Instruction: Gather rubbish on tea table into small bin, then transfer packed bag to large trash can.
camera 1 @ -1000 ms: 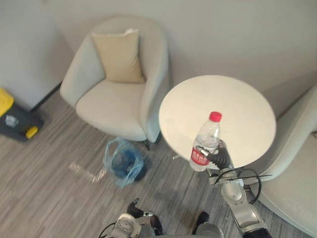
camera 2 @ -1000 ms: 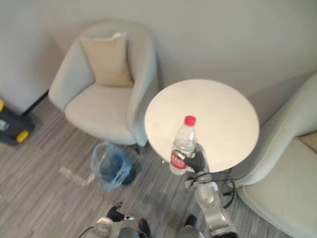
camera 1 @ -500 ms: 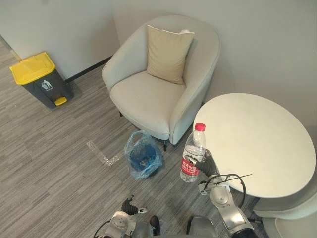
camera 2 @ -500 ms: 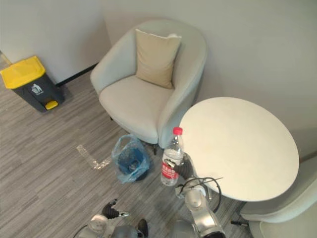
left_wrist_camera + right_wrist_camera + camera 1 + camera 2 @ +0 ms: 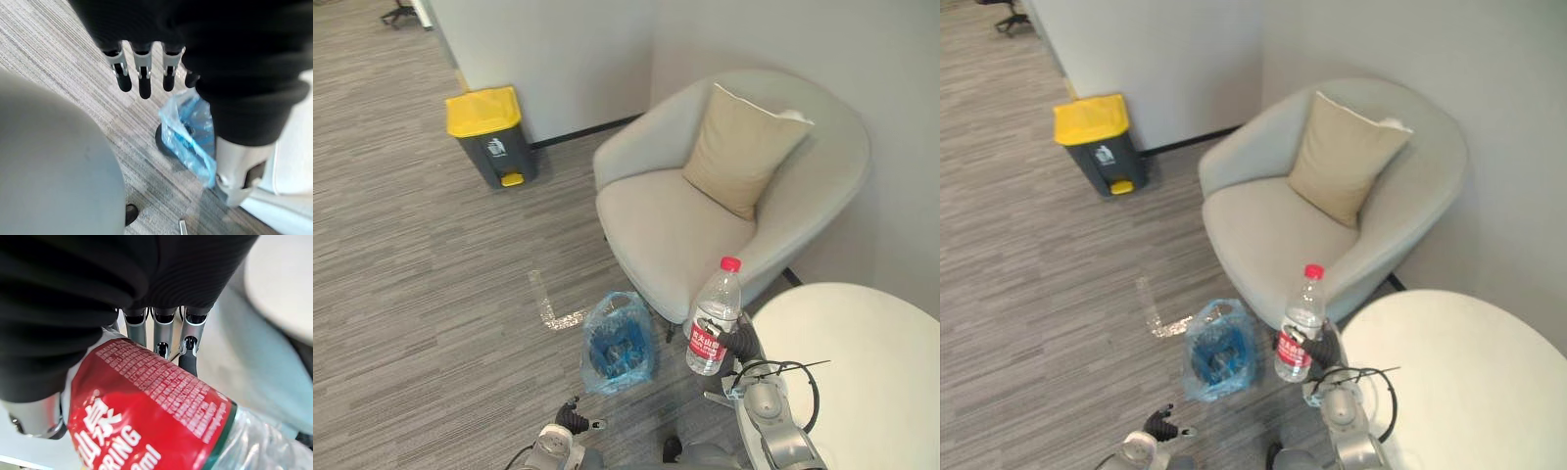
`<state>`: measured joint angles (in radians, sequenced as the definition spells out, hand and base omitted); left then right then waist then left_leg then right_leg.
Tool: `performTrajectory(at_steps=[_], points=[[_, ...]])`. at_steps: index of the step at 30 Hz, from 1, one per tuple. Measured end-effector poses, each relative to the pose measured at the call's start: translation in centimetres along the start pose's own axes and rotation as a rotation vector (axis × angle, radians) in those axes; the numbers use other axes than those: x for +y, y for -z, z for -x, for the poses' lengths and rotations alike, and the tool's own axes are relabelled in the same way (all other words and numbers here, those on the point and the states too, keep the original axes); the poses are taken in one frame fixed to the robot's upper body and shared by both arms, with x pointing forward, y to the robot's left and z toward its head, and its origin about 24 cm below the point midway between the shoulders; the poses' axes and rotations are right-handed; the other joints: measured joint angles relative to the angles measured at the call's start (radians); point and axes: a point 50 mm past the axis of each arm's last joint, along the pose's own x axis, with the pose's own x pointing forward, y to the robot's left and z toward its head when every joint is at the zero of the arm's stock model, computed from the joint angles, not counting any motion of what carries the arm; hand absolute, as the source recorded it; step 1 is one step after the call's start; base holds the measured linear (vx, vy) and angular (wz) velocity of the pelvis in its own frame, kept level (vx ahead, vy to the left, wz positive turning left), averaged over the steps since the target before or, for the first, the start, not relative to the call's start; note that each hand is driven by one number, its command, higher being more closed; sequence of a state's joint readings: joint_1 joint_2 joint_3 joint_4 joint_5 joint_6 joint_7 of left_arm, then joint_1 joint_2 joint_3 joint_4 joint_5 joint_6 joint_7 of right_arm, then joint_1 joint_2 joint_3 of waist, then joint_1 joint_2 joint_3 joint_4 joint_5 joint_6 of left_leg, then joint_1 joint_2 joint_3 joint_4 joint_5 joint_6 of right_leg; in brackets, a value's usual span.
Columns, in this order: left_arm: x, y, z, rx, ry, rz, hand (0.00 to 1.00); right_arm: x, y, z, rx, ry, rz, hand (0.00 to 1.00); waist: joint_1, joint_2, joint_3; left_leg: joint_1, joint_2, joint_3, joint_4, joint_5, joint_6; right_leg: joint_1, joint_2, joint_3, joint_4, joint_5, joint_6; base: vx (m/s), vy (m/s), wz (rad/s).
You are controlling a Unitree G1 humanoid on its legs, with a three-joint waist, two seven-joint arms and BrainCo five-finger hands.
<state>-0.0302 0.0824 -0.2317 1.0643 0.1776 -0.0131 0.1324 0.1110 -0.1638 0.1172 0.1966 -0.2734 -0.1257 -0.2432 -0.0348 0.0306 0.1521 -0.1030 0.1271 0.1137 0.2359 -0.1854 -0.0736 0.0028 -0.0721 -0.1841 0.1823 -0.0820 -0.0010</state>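
Note:
A clear plastic bottle (image 5: 713, 318) with a red cap and red label stands upright in my right hand (image 5: 738, 342), whose fingers (image 5: 188, 345) curl round its label (image 5: 151, 418). It hangs in the air beside the round tea table (image 5: 862, 362), to the right of the small bin (image 5: 618, 344) lined with a blue bag on the floor. My left hand (image 5: 572, 418) hangs well above the floor with its fingers (image 5: 143, 76) hanging straight over the carpet near the blue bag (image 5: 190, 132). The large grey trash can (image 5: 491, 135) with a yellow lid stands by the wall.
A pale armchair (image 5: 724, 196) with a beige cushion (image 5: 741, 149) stands just behind the small bin, against the wall. A strip of clear tape (image 5: 551, 305) lies on the grey carpet left of the bin. Open carpet stretches towards the large can.
The camera has swung left: the table has slid to the lower right and the large trash can has come into view. The bottle stays in my right hand, now off the table's edge.

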Motion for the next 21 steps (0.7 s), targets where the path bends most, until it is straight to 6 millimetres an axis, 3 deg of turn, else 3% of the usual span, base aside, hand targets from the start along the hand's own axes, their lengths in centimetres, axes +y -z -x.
performTrajectory(at_steps=[1, 3, 13, 15, 17, 20, 21], points=[[-0.1, -0.1, 0.0, -0.004, 0.003, 0.002, 0.0, -0.3, 0.5, 0.1, 0.016, 0.006, 0.01, 1.0, 0.001, 0.01, -0.005, -0.002, 0.01, 0.013, -0.052, 0.1, -0.024, 0.007, -0.003, -0.003, -0.002, -0.027, 0.041, 0.06, 0.162, 0.16], [0.8, -0.1, -0.1, -0.009, -0.02, -0.031, 0.0, 1.0, 1.1, 0.6, 0.057, -0.017, -0.015, 1.0, 0.02, -0.026, -0.008, 0.005, -0.046, 0.017, -0.066, 0.107, -0.014, 0.018, -0.053, 0.015, -0.026, -0.031, 0.058, 0.06, 0.189, 0.08], [1.8, 0.8, 0.0, 0.019, -0.075, -0.011, 0.0, 3.6, 2.7, 1.1, 0.135, -0.125, 0.034, 1.0, 0.027, -0.038, -0.007, 0.063, -0.086, 0.088, -0.136, 0.13, 0.028, -0.002, -0.082, 0.104, -0.047, -0.011, 0.085, -0.05, 0.063, -0.23], [2.0, 0.7, 0.0, 0.021, -0.084, 0.01, 0.0, 3.8, 2.8, 0.9, 0.135, -0.133, 0.049, 1.0, 0.024, -0.042, 0.0, 0.026, -0.087, 0.096, -0.111, 0.129, 0.028, -0.035, -0.084, 0.118, -0.044, -0.02, 0.098, -0.13, -0.023, -0.17], [2.6, -0.3, -0.3, -0.012, -0.106, 0.066, 0.0, 3.6, 2.3, 0.2, 0.106, -0.12, 0.08, 1.0, 0.021, -0.029, 0.038, -0.076, -0.067, 0.083, -0.018, 0.114, 0.03, -0.102, -0.073, 0.115, -0.001, -0.02, 0.098, -0.19, -0.045, 0.08], [4.4, -3.1, -0.8, -0.085, -0.194, 0.187, 0.0, 2.5, 0.0, -2.4, -0.004, -0.071, 0.13, 1.0, 0.026, -0.01, 0.141, -0.263, -0.024, 0.06, 0.166, 0.073, 0.041, -0.265, -0.051, 0.116, 0.149, -0.038, 0.09, -0.29, 0.016, 0.06], [4.5, -3.3, -0.8, -0.09, -0.199, 0.196, 0.0, 2.5, -0.2, -2.5, -0.01, -0.068, 0.13, 1.0, 0.026, -0.01, 0.145, -0.277, -0.023, 0.059, 0.174, 0.072, 0.041, -0.281, -0.052, 0.116, 0.161, -0.041, 0.089, -0.29, 0.041, 0.13]])
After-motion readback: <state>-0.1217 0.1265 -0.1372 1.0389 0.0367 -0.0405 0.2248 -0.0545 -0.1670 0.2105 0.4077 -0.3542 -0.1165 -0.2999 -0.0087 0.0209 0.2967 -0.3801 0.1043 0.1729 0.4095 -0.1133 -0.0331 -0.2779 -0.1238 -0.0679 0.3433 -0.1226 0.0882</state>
